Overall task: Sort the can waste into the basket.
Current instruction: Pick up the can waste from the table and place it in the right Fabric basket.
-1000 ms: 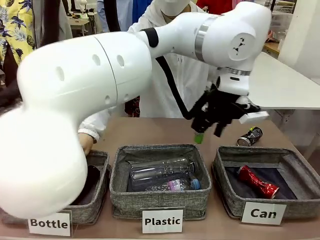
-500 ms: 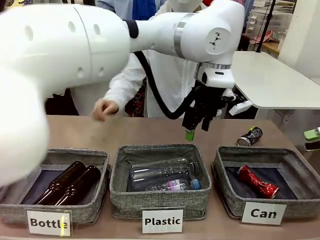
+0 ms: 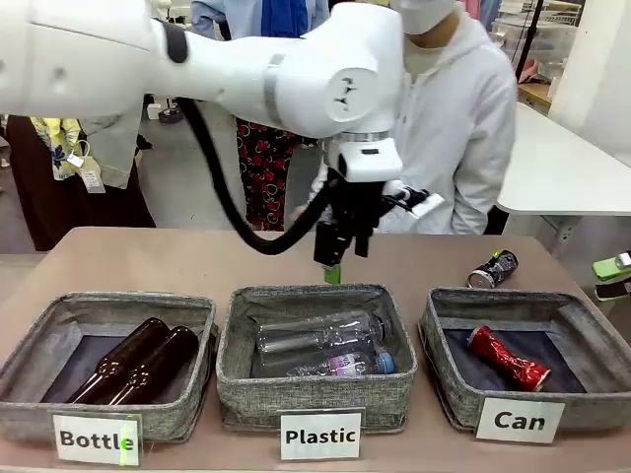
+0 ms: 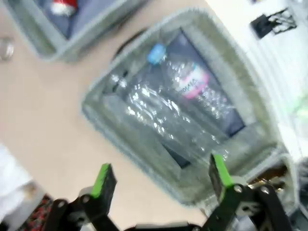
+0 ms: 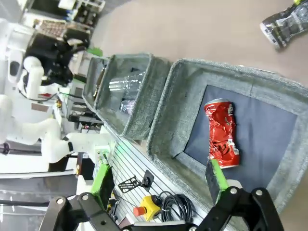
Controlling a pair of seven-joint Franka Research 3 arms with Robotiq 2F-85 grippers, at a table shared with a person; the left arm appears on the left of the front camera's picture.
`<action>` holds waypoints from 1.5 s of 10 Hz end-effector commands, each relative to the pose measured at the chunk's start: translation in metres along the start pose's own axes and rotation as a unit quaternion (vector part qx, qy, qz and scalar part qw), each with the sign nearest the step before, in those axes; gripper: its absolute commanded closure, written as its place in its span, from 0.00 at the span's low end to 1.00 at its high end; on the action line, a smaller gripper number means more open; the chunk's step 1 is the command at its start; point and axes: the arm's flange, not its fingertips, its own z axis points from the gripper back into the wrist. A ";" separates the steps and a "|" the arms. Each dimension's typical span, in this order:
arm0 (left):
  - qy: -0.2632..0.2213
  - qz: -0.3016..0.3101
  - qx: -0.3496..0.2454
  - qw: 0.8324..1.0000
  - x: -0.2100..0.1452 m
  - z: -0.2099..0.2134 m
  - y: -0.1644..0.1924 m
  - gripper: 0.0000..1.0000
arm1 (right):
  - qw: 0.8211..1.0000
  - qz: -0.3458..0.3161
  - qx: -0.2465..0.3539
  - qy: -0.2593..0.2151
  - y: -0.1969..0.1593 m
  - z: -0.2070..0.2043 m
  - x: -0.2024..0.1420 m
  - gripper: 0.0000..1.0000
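Left gripper: jaws apart, nothing between them; it hangs over the far rim of the Plastic basket. In its wrist view the green pads frame that basket's wall, with clear bottles inside.

Right gripper: jaws apart, empty; it looks down on the Can basket.

Red can: crushed, lying on the dark base of the Can basket.

Black can: on the table, just beyond the Can basket's far rim, outside it.

Bottle basket: holds two brown bottles, side by side.

Person: stands at the far side.
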 end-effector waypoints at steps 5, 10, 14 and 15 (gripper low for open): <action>-0.313 0.319 0.083 0.891 -0.223 0.077 -0.170 0.00 | 0.991 0.041 0.124 0.023 0.056 -0.099 0.049 0.00; -0.597 0.496 0.212 0.594 -0.302 -0.056 -0.295 0.00 | 0.975 -0.056 0.213 -0.015 0.054 -0.119 0.089 0.00; -0.544 0.494 0.136 0.665 -0.313 -0.040 -0.281 0.00 | 0.978 -0.048 0.204 -0.015 0.046 -0.123 0.084 0.00; -0.544 0.494 0.136 0.665 -0.313 -0.040 -0.281 0.00 | 0.978 -0.048 0.204 -0.015 0.046 -0.123 0.084 0.00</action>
